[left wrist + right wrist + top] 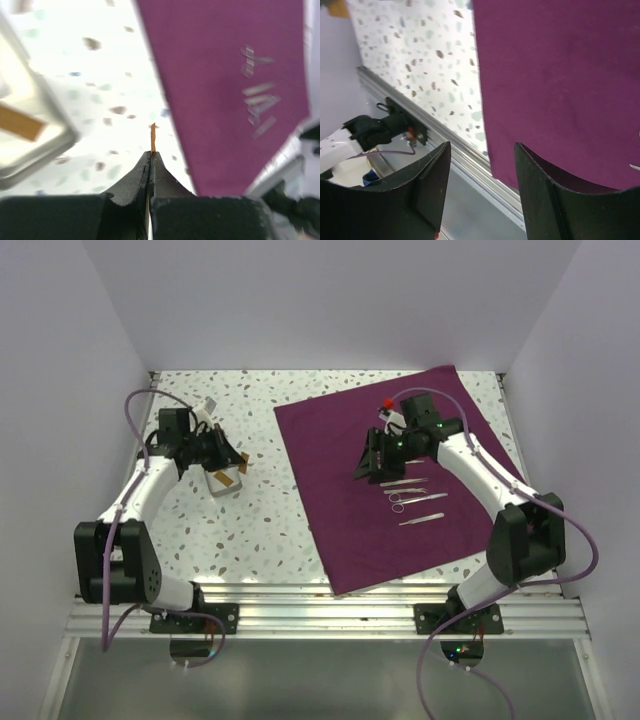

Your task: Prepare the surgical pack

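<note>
One orange strip (153, 136) pinched in L gripper (151, 154) beside steel tray (50, 145); R gripper (481, 146) agape over purple cloth (560, 75).

1 purple cloth (340, 490) on 1 tabletop (250, 530). On the cloth, steel instruments (418, 498): 5 as best I can count. They are small in the top view and blurred in the left wrist view, so the count is not certain. 1 steel tray (213, 483). 2 orange strips: tray strip (19, 124), pinched strip (152, 135). 2 robot arms: left arm (150, 483), right arm (480, 467).
</note>
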